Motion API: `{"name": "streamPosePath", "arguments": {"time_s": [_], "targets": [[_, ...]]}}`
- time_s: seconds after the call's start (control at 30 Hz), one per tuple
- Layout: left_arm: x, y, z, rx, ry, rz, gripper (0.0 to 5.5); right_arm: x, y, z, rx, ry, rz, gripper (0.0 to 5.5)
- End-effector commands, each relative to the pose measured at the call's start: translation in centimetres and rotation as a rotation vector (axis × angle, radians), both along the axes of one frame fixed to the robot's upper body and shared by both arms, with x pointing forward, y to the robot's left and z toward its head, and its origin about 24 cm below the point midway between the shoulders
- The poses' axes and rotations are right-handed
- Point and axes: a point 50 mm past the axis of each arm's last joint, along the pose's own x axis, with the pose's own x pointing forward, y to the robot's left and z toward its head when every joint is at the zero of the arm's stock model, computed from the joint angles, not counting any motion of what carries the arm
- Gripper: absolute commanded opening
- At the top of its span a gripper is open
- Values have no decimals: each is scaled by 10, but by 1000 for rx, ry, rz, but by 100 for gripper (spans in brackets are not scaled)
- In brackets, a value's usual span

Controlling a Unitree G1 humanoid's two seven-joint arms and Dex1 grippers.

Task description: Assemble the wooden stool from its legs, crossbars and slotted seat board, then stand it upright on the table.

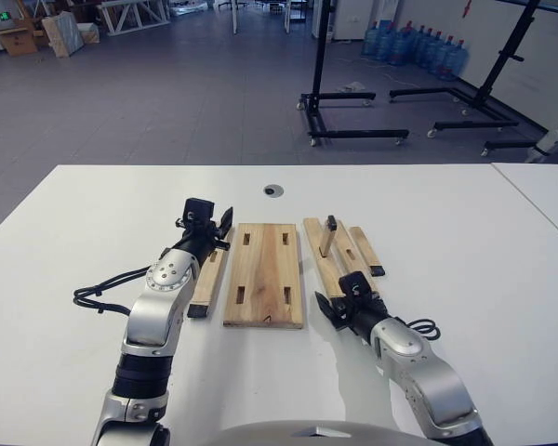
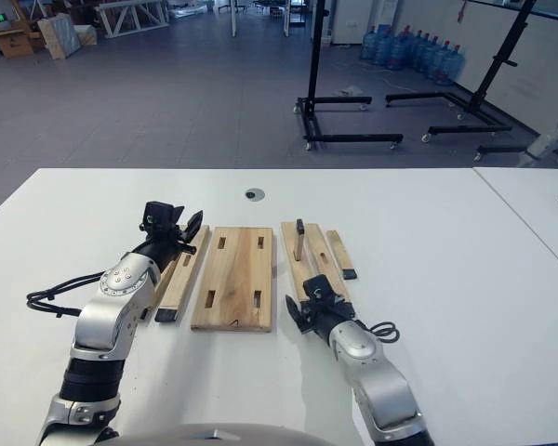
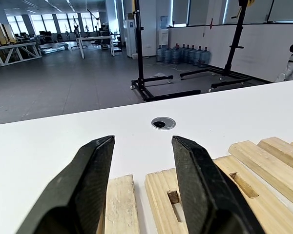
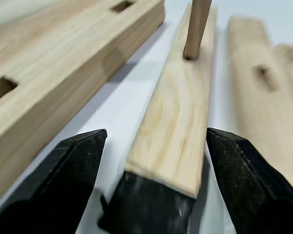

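Note:
The slotted seat board (image 1: 263, 274) lies flat mid-table. Two legs (image 1: 209, 272) lie along its left side. My left gripper (image 1: 225, 224) hovers open over their far ends; the left wrist view has its fingers (image 3: 83, 190) spread above the leg tops (image 3: 119, 204). Right of the board lie more legs (image 1: 324, 253), one with a crossbar (image 1: 329, 235) standing upright in its slot. My right gripper (image 1: 333, 305) is open at that leg's near, black-tipped end (image 4: 146, 204), one finger on either side of it and apart from the wood.
A round cable hole (image 1: 273, 190) sits in the table beyond the board. A black cable (image 1: 98, 295) loops out to the left from my left arm. Another short leg (image 1: 365, 249) lies farthest right. Black stands and water bottles occupy the floor behind.

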Motion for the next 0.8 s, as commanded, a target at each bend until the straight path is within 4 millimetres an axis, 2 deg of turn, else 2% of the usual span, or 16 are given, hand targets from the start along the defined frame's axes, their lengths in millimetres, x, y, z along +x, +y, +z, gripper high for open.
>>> {"name": "streamPosePath", "arguments": {"time_s": [0.03, 0.1, 0.27, 0.4, 0.63, 0.7, 0.8], "targets": [[-1, -1, -4, 7, 23, -6, 212, -2, -9, -15, -18, 134, -79, 368], [-1, -1, -4, 5, 23, -6, 212, 1, -14, -14, -128, 97, -56, 368], [-1, -2, -5, 3, 26, -6, 212, 8, -17, -9, -315, -9, 22, 286], [-1, -2, -5, 3, 28, -1, 212, 8, -15, -10, -295, -20, 14, 215], [-1, -2, -5, 6, 25, -3, 212, 10, -12, -7, -207, -42, -28, 214], [-1, -2, -4, 6, 24, -2, 212, 15, -11, 0, -181, -104, -46, 214], [1, -3, 1, -4, 9, -1, 212, 32, -13, 28, -108, -320, -139, 214]]}}
